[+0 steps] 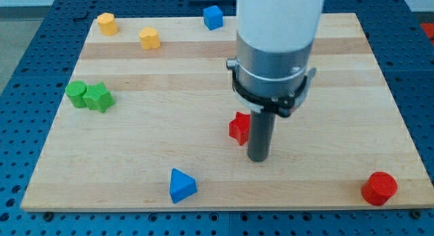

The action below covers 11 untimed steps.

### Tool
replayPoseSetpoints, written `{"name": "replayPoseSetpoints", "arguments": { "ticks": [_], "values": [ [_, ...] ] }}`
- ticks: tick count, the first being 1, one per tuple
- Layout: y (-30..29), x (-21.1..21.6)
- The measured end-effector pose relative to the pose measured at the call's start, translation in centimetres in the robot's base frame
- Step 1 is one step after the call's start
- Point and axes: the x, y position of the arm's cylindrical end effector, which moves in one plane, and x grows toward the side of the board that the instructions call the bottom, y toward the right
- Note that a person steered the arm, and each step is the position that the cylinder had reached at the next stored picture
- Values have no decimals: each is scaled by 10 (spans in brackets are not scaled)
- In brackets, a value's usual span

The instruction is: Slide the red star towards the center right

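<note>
Touching the red star (pixel 239 128) on its right side, my tip (pixel 258 159) is moving a little in front of the board's (pixel 169 80) centre. Having no gripper, the rod is holding nothing.

You get bright, even overhead light; the pale table (pixel 325 87) shows no hard glare. Shadows are soft and short (faintest under the red star (pixel 239 128) beside the rod). The white arm housing (pixel 278 22) looks slightly soft up close; blocks stay sharp.

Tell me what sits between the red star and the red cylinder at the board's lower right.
Only my tip, right beside the red star; past it, bare board to the red cylinder, per camera view.
</note>
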Motion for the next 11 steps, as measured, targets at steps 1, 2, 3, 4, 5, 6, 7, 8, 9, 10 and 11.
{"name": "replayPoseSetpoints", "arguments": {
  "ticks": [1,2,3,4,5,6,7,8,9,10,11],
  "values": [
    [-20,17],
    [-49,8],
    [-49,-23],
    [-35,-61],
    [-5,-99],
    [24,-140],
    [4,-149],
    [-41,-132],
    [-49,-96],
    [-37,-57],
    [-6,-57]
  ]
}}
